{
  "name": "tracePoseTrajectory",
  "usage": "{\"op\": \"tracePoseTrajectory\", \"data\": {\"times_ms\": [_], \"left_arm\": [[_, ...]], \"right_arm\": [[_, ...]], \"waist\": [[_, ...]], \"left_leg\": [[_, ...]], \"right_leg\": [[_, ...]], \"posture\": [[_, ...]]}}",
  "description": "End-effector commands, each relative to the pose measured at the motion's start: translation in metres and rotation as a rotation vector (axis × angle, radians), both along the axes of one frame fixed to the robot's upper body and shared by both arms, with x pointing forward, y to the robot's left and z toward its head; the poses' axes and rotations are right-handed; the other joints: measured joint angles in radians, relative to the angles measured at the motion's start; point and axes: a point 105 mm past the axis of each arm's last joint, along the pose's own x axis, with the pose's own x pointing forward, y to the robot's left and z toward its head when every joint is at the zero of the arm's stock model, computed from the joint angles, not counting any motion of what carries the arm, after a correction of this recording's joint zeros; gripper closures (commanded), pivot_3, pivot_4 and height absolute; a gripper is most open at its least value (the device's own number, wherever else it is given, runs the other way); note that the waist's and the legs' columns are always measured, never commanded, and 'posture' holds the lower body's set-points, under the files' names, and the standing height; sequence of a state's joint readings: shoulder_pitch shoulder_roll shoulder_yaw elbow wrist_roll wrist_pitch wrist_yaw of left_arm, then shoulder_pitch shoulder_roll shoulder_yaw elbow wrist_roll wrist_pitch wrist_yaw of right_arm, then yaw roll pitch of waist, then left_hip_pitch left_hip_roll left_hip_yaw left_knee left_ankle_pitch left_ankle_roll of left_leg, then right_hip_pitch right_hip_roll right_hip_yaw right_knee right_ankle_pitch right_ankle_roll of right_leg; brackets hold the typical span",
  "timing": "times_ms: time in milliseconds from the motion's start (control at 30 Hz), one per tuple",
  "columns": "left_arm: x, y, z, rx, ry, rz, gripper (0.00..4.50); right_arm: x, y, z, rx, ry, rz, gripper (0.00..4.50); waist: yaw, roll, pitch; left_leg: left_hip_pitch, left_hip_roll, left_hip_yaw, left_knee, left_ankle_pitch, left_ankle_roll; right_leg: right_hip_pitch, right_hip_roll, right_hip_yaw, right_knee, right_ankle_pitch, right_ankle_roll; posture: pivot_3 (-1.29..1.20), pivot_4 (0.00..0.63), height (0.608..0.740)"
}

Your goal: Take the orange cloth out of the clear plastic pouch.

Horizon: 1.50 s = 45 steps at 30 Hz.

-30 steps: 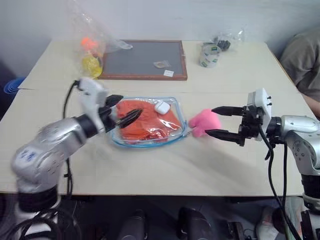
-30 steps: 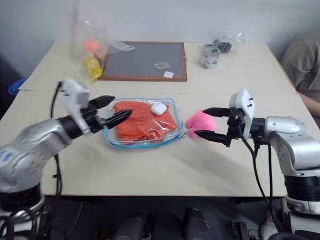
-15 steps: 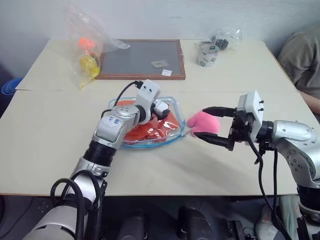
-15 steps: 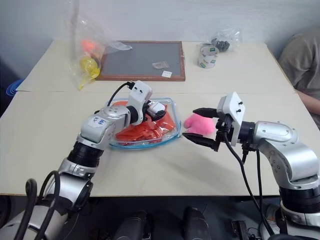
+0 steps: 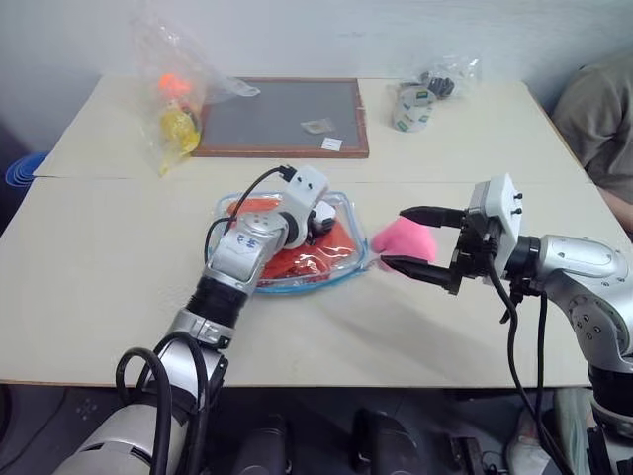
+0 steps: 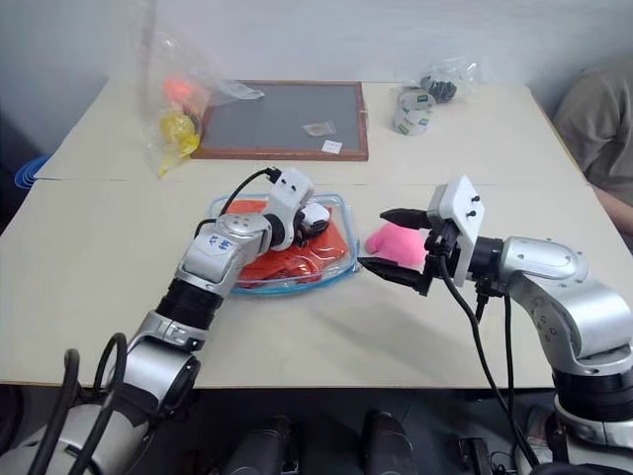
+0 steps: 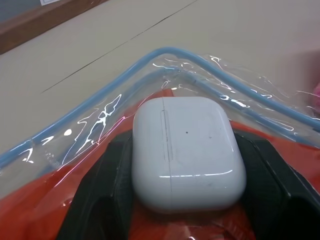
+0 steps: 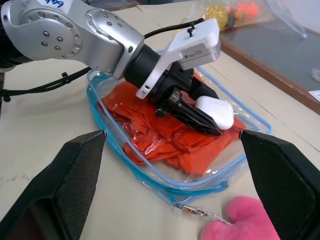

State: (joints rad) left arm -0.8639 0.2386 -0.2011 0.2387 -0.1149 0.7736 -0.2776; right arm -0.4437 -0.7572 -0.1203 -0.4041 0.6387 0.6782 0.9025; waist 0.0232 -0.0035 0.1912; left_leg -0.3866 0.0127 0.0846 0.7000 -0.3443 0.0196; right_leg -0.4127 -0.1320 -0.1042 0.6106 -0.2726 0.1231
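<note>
From the head camera we see the clear plastic pouch (image 5: 297,247) lying flat near the middle of the table (image 5: 99,257), with the orange cloth (image 5: 302,259) inside it. Our left gripper (image 8: 200,116) reaches over the pouch, but from up here its fingers hide behind the wrist. The left wrist view gives what the head views cannot: both black fingers (image 7: 102,195) sit on either side of a white earbud case (image 7: 185,152) that rests on top of the pouch, pressing against its sides, so the gripper pinches the case, not the cloth. The right wrist view shows the same grip from the side, with the pouch's blue edging (image 8: 150,170) running round the cloth and a small zipper chain beside the pink plush toy (image 8: 245,222).

Our right gripper (image 5: 420,240) hangs spread wide, its fingers on either side of the pink toy, just beside the pouch's right edge.

Bare tabletop lies in front of the pouch; behind it sit a framed board (image 5: 282,117) and a crinkled bag (image 5: 176,94).
</note>
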Motion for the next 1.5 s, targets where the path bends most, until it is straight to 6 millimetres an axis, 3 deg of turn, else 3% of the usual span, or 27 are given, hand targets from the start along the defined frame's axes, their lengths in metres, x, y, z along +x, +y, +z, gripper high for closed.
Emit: {"op": "tracePoseTrajectory", "data": {"times_ms": [33, 100, 133, 267, 333, 400, 533, 567, 800, 933, 1000, 1067, 1200, 1333, 1433, 1500], "left_arm": [[-0.001, 0.038, 0.034, -0.068, -0.121, 0.133, 2.09], [-0.006, 0.09, 0.048, -0.124, -0.174, 0.32, 2.09], [-0.014, 0.13, 0.051, -0.137, -0.192, 0.453, 2.09], [-0.063, 0.25, 0.043, -0.086, -0.201, 0.808, 2.09], [-0.087, 0.288, 0.036, -0.06, -0.188, 0.916, 2.09], [-0.102, 0.308, 0.029, -0.066, -0.174, 0.975, 2.09], [-0.128, 0.34, -0.012, -0.062, -0.076, 1.023, 2.09], [-0.13, 0.342, -0.016, -0.053, -0.069, 1.022, 2.09], [-0.15, 0.348, -0.028, -0.084, -0.055, 1.053, 0.02], [-0.179, 0.358, 0.001, -0.047, -0.102, 1.054, 0.02], [-0.186, 0.353, 0.017, -0.044, -0.117, 0.983, 0.02], [-0.192, 0.333, 0.042, -0.022, -0.135, 0.789, 0.02], [-0.202, 0.252, 0.075, 0.096, -0.105, 0.248, 0.02], [-0.188, 0.185, 0.064, 0.264, -0.063, -0.135, 0.02], [-0.166, 0.148, 0.047, 0.362, -0.074, -0.322, 0.02], [-0.151, 0.134, 0.033, 0.437, -0.079, -0.393, 0.02]], "right_arm": [[-0.01, 0.012, 0.009, 0.006, -0.038, 0.073, 0.0], [-0.013, 0.017, 0.008, 0.006, -0.033, 0.103, 0.0], [-0.013, 0.02, 0.007, 0.007, -0.028, 0.117, 0.0], [-0.015, 0.026, 0.003, 0.003, -0.006, 0.171, 0.0], [-0.016, 0.028, 0.002, -0.001, 0.001, 0.194, 0.0], [-0.015, 0.03, 0.001, -0.002, 0.007, 0.215, 0.0], [-0.014, 0.037, 0.0, -0.006, 0.018, 0.286, 0.0], [-0.014, 0.038, 0.0, -0.009, 0.018, 0.295, 0.0], [-0.003, 0.042, 0.002, -0.018, 0.011, 0.308, 0.0], [-0.001, 0.035, -0.004, -0.051, 0.014, 0.287, 0.0], [-0.001, 0.031, -0.006, -0.061, 0.016, 0.273, 0.0], [0.0, 0.026, -0.007, -0.07, 0.023, 0.256, 0.0], [-0.004, 0.015, -0.012, -0.099, 0.04, 0.251, 0.0], [-0.003, 0.005, -0.015, -0.124, 0.049, 0.223, 0.0], [-0.002, 0.002, -0.016, -0.13, 0.05, 0.205, 0.0], [-0.003, 0.001, -0.017, -0.132, 0.047, 0.196, 0.0]], "waist": [[-0.003, 0.0, 0.0], [-0.008, 0.0, 0.0], [-0.012, 0.0, 0.0], [-0.031, 0.0, 0.0], [-0.026, 0.0, 0.0], [-0.007, -0.001, 0.0], [0.009, -0.005, -0.003], [0.009, -0.006, -0.003], [-0.004, -0.008, -0.004], [-0.022, -0.009, -0.005], [-0.025, -0.009, -0.005], [-0.027, -0.009, -0.005], [-0.02, -0.009, -0.005], [-0.018, -0.005, -0.003], [-0.022, 0.0, -0.003], [-0.023, 0.0, -0.003]], "left_leg": [[0.0, 0.0, 0.0, 0.0, 0.0, 0.0], [0.0, 0.001, -0.001, -0.001, 0.0, 0.0], [0.0, 0.001, -0.003, -0.001, 0.0, 0.0], [0.001, 0.002, -0.006, -0.002, 0.0, -0.001], [0.001, 0.003, -0.007, -0.002, 0.0, -0.001], [0.0, 0.003, -0.008, -0.001, -0.001, 0.0], [0.0, 0.0, -0.013, 0.001, -0.001, 0.003], [0.0, 0.0, -0.013, 0.001, -0.001, 0.003], [0.0, 0.001, -0.013, -0.001, -0.001, 0.002], [0.0, 0.002, -0.012, -0.002, -0.002, 0.001], [0.0, 0.002, -0.012, -0.002, -0.002, 0.0], [0.0, 0.003, -0.012, -0.002, -0.002, 0.0], [0.0, 0.002, -0.012, -0.002, -0.003, 0.001], [0.0, 0.0, -0.013, -0.001, -0.003, 0.001], [0.001, 0.0, -0.012, -0.002, -0.003, 0.001], [0.001, 0.0, -0.009, -0.003, -0.002, 0.001]], "right_leg": [[0.0, 0.0, 0.0, 0.0, 0.0, 0.0], [-0.001, 0.0, 0.0, 0.0, 0.0, 0.0], [-0.001, 0.0, 0.0, 0.001, 0.0, 0.0], [-0.002, 0.0, 0.0, 0.001, 0.0, -0.001], [-0.002, 0.0, 0.0, 0.0, 0.0, -0.001], [-0.001, -0.003, -0.001, 0.0, 0.0, -0.001], [0.002, -0.008, -0.002, 0.0, 0.0, 0.0], [0.002, -0.008, -0.003, 0.0, 0.0, 0.0], [0.001, -0.009, -0.005, 0.001, 0.0, 0.0], [0.0, -0.008, -0.006, 0.0, 0.0, 0.0], [0.0, -0.008, -0.007, 0.0, 0.0, 0.0], [0.0, -0.008, -0.007, 0.0, 0.0, -0.001], [0.0, -0.012, -0.007, -0.001, -0.001, -0.002], [0.001, -0.017, -0.005, -0.003, -0.001, -0.002], [0.001, -0.013, -0.006, -0.001, -0.001, -0.002], [0.0, -0.01, -0.006, 0.001, -0.001, -0.002]], "posture": [[0.0, 0.15, 0.74], [0.0, 0.15, 0.74], [0.0, 0.15, 0.74], [0.0, 0.15, 0.74], [0.0, 0.15, 0.74], [0.0, 0.15, 0.74], [0.0, 0.15, 0.74], [0.0, 0.15, 0.74], [0.0, 0.15, 0.74], [0.0, 0.15, 0.74], [0.0, 0.15, 0.74], [0.0, 0.15, 0.74], [0.0, 0.15, 0.74], [0.0, 0.15, 0.74], [0.0, 0.15, 0.74], [0.0, 0.15, 0.74]]}}
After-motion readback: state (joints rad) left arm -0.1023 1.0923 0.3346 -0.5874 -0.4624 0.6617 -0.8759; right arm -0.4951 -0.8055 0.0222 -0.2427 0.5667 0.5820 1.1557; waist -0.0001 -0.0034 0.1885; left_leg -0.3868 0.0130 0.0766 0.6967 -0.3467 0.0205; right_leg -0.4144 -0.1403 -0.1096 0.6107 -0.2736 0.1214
